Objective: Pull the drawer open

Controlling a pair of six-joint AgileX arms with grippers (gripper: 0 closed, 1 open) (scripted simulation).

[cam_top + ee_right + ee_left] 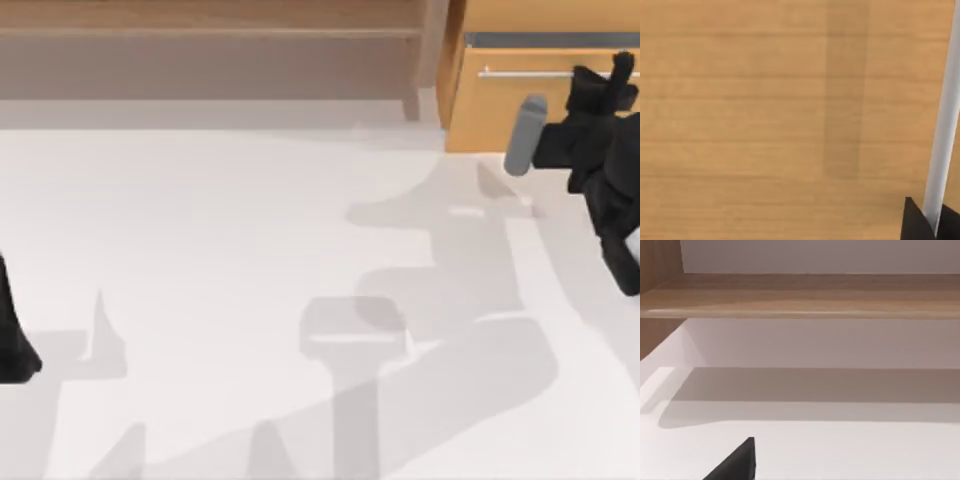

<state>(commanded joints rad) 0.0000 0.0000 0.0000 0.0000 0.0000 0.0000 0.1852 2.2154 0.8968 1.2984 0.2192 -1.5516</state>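
While broad grey shadows cross the white tabletop [200, 250], the brown-grey shelf unit [210, 45] lines its far edge and the drawer [500, 105] fills its far right corner. At the silver handle [525, 73], the right gripper [612, 80] has its fingers closed on the bar. Parked at the left edge, the left gripper [15, 345] hides its jaws, so I cannot tell their state.

A: the drawer [520, 110] runs off the top and right edges of the top view, and the right tool [612, 82] covers the handle's [525, 73] right end.

B: yeah, and the left arm [12, 335] is cut off at the lower left edge.
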